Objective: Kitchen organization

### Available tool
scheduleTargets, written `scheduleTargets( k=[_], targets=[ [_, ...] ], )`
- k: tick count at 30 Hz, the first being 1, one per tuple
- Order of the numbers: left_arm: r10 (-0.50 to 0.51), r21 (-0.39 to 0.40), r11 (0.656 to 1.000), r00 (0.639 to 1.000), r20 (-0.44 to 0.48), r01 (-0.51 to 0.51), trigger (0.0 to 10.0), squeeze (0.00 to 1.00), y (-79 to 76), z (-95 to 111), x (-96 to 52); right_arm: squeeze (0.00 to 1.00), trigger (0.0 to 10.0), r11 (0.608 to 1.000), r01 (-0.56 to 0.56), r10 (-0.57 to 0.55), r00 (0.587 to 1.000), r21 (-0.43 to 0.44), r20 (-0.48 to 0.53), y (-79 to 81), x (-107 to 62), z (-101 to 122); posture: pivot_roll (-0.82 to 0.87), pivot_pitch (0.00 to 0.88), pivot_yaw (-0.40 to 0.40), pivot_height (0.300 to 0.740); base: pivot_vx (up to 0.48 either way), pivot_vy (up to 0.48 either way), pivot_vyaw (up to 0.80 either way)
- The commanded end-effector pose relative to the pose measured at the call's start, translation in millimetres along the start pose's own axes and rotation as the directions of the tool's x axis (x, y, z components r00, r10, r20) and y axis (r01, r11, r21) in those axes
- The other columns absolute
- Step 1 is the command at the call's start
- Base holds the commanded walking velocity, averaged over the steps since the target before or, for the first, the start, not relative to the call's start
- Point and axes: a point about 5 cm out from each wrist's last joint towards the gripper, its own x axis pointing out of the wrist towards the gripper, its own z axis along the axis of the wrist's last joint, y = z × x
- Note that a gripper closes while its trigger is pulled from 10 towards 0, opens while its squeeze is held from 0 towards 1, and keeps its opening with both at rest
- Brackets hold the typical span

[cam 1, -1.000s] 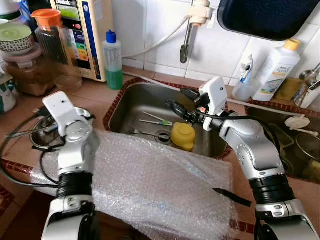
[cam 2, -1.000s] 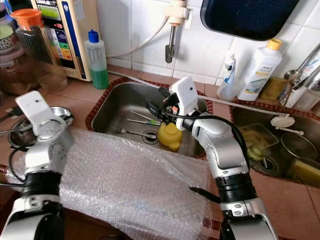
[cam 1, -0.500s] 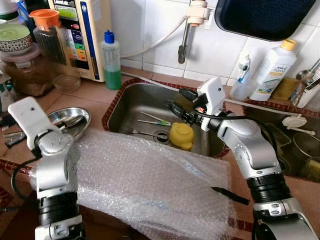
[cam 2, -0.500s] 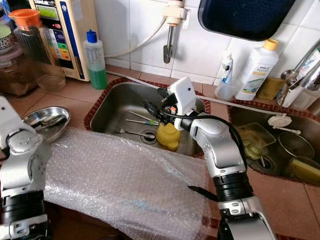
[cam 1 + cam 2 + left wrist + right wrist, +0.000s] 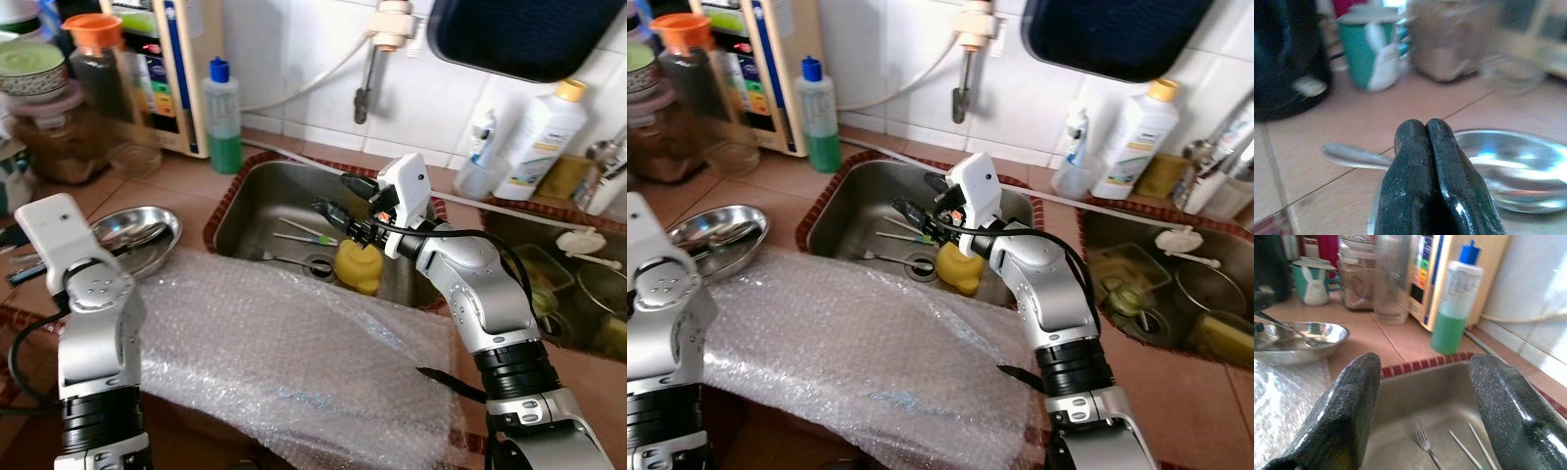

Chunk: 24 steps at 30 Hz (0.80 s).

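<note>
My right gripper (image 5: 1422,416) hangs wide apart over the sink (image 5: 257,201), above a fork (image 5: 1423,440) and yellow cup (image 5: 359,266). My left gripper (image 5: 1427,128), fingers pressed together, points at the steel dish (image 5: 1513,161).

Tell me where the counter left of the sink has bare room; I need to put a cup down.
Bare tile lies between the steel dish, the green soap bottle and the sink rim. The back left is crowded with jars. Bubble wrap covers the front edge. The right gripper, jaws open, hovers over the sink; the left gripper, jaws shut, points at the dish.
</note>
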Motion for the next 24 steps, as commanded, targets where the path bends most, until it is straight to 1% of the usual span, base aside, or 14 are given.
scheduleTargets(
  k=[1, 2, 4, 6, 8, 9, 13, 16, 20, 24],
  targets=[
    [-0.099, 0.085, 0.992, 0.992, 0.073, 0.093, 10.0, 0.00, -13.2, 12, -5.5, 0.00, 10.0, 0.999, 0.039, -0.039, 0.999, -0.015, 0.010, -4.9, -2.7, 3, 0.18, 0.000, -0.057, 0.740, 0.000, 0.000, 0.80],
    [-0.137, 0.120, 0.985, 0.986, 0.094, 0.126, 10.0, 0.00, -17.2, 14, -7.2, 0.00, 10.0, 0.999, 0.047, -0.047, 0.999, -0.015, 0.013, -5.3, -2.9, 3, 0.17, 0.000, -0.056, 0.740, 0.000, 0.000, 0.79],
    [-0.209, 0.149, 0.971, 0.969, 0.129, 0.190, 10.0, 0.00, -25.2, 19, -11.1, 0.00, 10.0, 0.998, 0.068, -0.067, 0.998, -0.013, 0.021, -6.7, -3.4, 3, 0.17, 0.000, -0.055, 0.740, 0.000, 0.000, 0.80],
    [-0.235, 0.178, 0.962, 0.960, 0.155, 0.207, 10.0, 0.00, -27.9, 23, -12.7, 0.00, 10.0, 0.997, 0.080, -0.080, 0.997, -0.011, 0.025, -7.6, -3.6, 3, 0.17, 0.000, -0.053, 0.740, 0.000, 0.000, 0.79],
    [-0.265, 0.165, 0.957, 0.947, 0.178, 0.237, 10.0, 0.00, -31.0, 28, -14.7, 0.00, 10.0, 0.994, 0.106, -0.106, 0.994, -0.010, 0.032, -10.4, -3.8, 4, 0.17, 0.000, -0.051, 0.740, 0.000, 0.000, 0.79],
    [-0.272, 0.165, 0.955, 0.946, 0.176, 0.244, 10.0, 0.00, -31.4, 28, -15.3, 0.00, 10.0, 0.993, 0.115, -0.115, 0.993, -0.009, 0.035, -11.4, -3.8, 5, 0.17, 0.000, -0.050, 0.740, 0.000, 0.000, 0.79],
    [-0.273, 0.173, 0.954, 0.947, 0.170, 0.244, 10.0, 0.00, -29.8, 27, -17.0, 0.00, 10.0, 0.991, 0.134, -0.133, 0.990, -0.007, 0.044, -13.3, -3.6, 7, 0.17, 0.000, -0.048, 0.740, 0.000, 0.000, 0.79],
    [-0.262, 0.151, 0.959, 0.953, 0.154, 0.239, 10.0, 0.00, -27.6, 24, -16.8, 0.00, 10.0, 0.990, 0.139, -0.139, 0.989, -0.004, 0.046, -13.6, -3.6, 7, 0.17, 0.000, -0.049, 0.740, 0.000, 0.000, 0.79],
    [-0.248, 0.139, 0.963, 0.960, 0.130, 0.230, 10.0, 0.00, -25.4, 20, -15.3, 0.00, 10.0, 0.988, 0.152, -0.152, 0.987, -0.001, 0.053, -14.1, -3.4, 8, 0.17, 0.000, -0.048, 0.740, 0.000, 0.000, 0.77],
    [-0.254, 0.136, 0.962, 0.960, 0.119, 0.238, 10.0, 0.00, -25.4, 21, -12.2, 0.00, 10.0, 0.980, 0.200, -0.201, 0.978, 0.016, 0.062, -17.5, -2.7, 10, 0.17, 0.000, -0.047, 0.740, 0.000, 0.000, 0.00]
  ],
)
